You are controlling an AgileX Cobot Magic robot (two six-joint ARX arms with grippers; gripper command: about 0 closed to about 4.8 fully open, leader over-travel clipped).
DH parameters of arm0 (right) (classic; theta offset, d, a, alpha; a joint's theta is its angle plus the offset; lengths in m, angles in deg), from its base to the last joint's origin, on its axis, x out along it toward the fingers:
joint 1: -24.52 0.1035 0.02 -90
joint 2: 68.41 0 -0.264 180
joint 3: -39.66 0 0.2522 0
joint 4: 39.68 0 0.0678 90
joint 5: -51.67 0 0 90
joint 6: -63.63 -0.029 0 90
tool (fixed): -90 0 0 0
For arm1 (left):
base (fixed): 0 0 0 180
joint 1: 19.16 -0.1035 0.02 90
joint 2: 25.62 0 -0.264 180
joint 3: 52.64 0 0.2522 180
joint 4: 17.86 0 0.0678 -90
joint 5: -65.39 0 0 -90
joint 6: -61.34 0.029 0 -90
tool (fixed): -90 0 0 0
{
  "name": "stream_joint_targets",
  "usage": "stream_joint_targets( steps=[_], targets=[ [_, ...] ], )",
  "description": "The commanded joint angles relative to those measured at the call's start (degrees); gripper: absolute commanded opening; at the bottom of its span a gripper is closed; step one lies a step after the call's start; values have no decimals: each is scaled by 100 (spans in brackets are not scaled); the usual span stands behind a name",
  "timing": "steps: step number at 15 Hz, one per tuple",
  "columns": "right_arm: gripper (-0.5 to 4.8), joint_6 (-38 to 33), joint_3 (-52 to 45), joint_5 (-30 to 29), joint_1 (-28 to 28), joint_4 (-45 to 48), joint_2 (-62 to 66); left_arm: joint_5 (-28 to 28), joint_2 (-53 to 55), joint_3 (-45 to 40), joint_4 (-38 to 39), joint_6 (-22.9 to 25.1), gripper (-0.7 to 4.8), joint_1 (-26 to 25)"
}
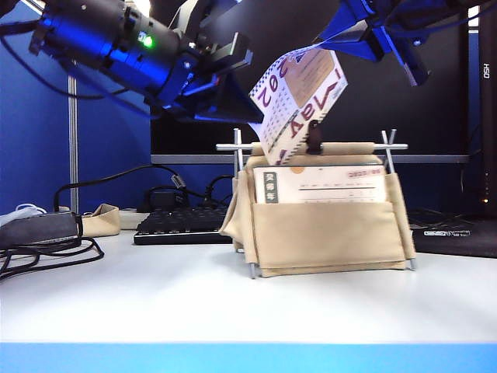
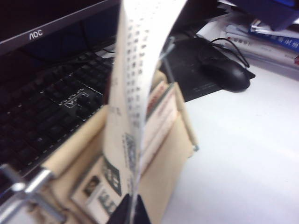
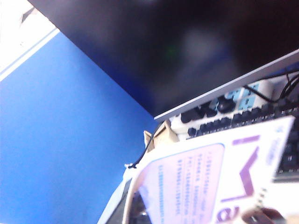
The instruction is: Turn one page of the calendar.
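Both grippers, left gripper (image 2: 131, 213) and right gripper (image 1: 330, 40), pinch the page (image 1: 299, 105) (lifted)

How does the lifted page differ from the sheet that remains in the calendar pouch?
The lifted page hangs tilted above the calendar, showing large red letters; the remaining sheet stands upright in the pouch, showing small print. The left tool and right tool pinch the page; nothing touches the sheet. Both are white.

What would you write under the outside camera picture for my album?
Both tools, left tool and right tool, pinch the page lifted above the calendar.
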Motion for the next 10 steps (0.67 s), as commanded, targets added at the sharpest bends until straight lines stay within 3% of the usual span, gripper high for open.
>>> stream_joint_targets(
  steps=[1,2,3,7,10],
  targets=[
    [151,299,39,-142,15,57,-22,-55,-2,625,699,450,-6,4],
    [203,299,39,-144,15,-2,-22,-55,-2,863,1099,640,-6,4],
    [214,302,37,-155,15,-48,-22,-55,-2,986,1228,717,-6,4],
    [214,542,37,-304,11,-234,-63,-57,-4,1209,1246,758,-6,-4],
    [214,968,31,-160,-15,-791,-219,-177,-2,1390,1550,1067,-6,-11]
  ],
)
